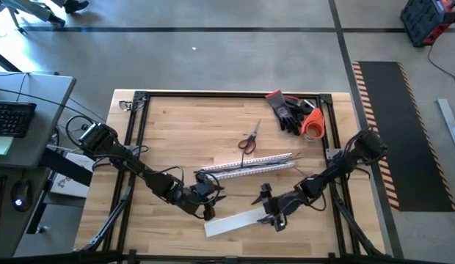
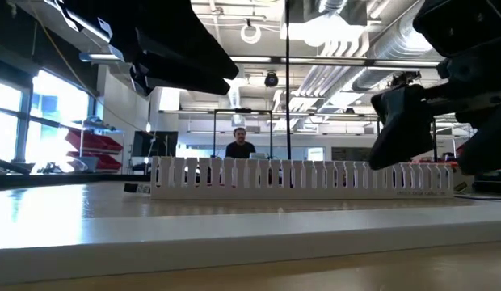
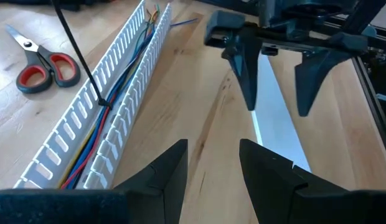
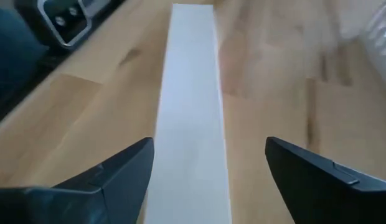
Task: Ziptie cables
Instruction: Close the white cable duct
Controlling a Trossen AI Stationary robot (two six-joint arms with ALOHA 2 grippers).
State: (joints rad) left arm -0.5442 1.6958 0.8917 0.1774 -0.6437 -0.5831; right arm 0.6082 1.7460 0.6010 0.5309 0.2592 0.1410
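Observation:
A white comb-slotted duct (image 1: 246, 165) lies across the middle of the table. The cables (image 3: 121, 84) lie along its channel and show as blue, red, yellow and green wires. A thin black tie (image 3: 103, 102) wraps them, and its tail stands upright. My left gripper (image 1: 211, 196) (image 3: 213, 146) is open, just near of the duct's left end. My right gripper (image 1: 271, 209) (image 4: 208, 146) is open, one finger on each side of the flat white strip (image 4: 192, 112) near its right end. I see no touch.
Red-handled scissors (image 1: 249, 137) lie beyond the duct. Dark gloves (image 1: 288, 111) and an orange tape roll (image 1: 312, 125) sit at the far right corner. The strip (image 1: 235, 222) lies slanting near the near edge. A person (image 2: 238, 144) sits far behind the table.

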